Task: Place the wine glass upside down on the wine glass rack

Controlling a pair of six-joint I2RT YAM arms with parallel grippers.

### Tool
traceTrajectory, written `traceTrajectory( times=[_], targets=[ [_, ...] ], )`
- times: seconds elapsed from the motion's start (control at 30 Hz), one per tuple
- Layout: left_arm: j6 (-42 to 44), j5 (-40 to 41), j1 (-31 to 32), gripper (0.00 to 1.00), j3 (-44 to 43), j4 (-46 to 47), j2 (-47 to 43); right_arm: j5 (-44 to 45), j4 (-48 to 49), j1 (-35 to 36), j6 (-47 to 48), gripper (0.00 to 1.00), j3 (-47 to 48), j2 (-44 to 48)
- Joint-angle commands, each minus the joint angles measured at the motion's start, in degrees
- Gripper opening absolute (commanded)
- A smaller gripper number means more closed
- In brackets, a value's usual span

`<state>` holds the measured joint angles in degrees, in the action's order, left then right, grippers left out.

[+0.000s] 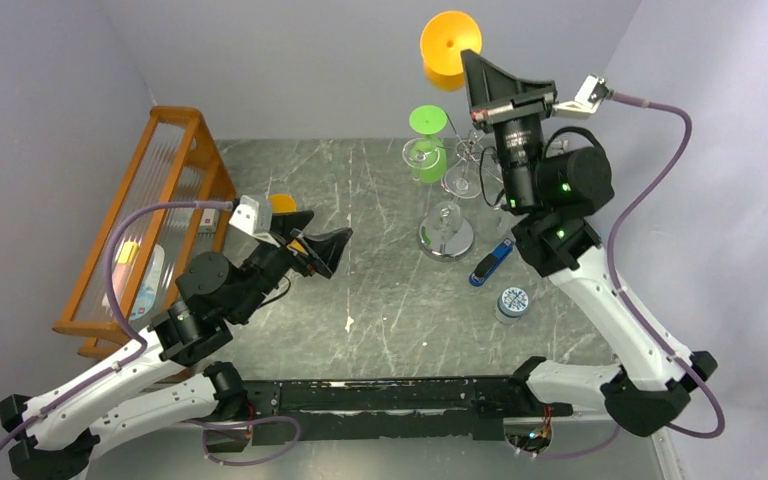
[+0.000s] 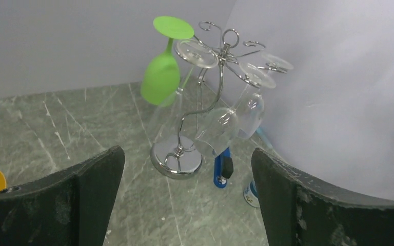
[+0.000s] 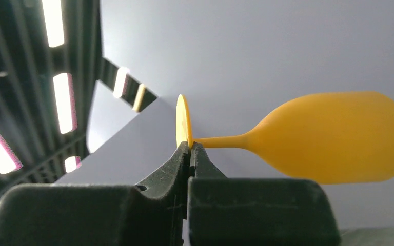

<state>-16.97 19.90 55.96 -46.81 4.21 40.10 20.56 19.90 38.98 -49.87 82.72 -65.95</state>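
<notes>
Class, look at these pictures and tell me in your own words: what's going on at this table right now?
The right gripper is shut on the foot of an orange wine glass, holding it in the air near the chrome rack. That glass is not hung yet. A green glass and clear glasses hang upside down on the rack. The left gripper is open and empty, off to the side over the table.

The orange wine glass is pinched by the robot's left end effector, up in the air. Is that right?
Not quite: the orange wine glass is up in the air, but the right end effector pinches it, by its round foot. The right wrist view shows that. The left end effector is open and empty.
</notes>
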Motion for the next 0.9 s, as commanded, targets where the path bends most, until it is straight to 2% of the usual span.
traceTrajectory(
  times=[0.0, 0.13, 0.3, 0.53, 0.77, 0.87],
  targets=[
    [-2.4, -0.6, 0.0, 0.97, 0.3, -4.1, -0.6, 4.5, -1.5, -3.7, 11.9, 0.00, 6.1, -4.8],
    [-4.1, -2.2, 0.0, 0.97, 0.7, -6.0, 0.5, -0.4, -5.7, -13.4, 8.8, 0.00, 10.1, -9.1],
    [-6.0, -4.5, 0.0, 0.97, 0.9, -6.5, 2.7, -1.7, -11.7, -21.1, 5.8, 0.00, 11.6, -11.5],
    [-6.6, -5.7, 0.0, 0.97, 0.6, -8.5, 4.6, 0.1, -22.7, -28.0, -2.5, 0.00, 8.2, -10.2],
    [-7.6, -3.0, 0.0, 0.97, 0.6, -11.8, 3.9, -7.0, -28.5, -33.3, -8.5, 0.00, 3.6, -9.7],
    [-8.1, -2.2, 0.0, 0.97, 1.1, -12.4, 3.6, -9.9, -28.1, -34.0, -9.0, 0.00, 0.5, -8.6]
  ],
)
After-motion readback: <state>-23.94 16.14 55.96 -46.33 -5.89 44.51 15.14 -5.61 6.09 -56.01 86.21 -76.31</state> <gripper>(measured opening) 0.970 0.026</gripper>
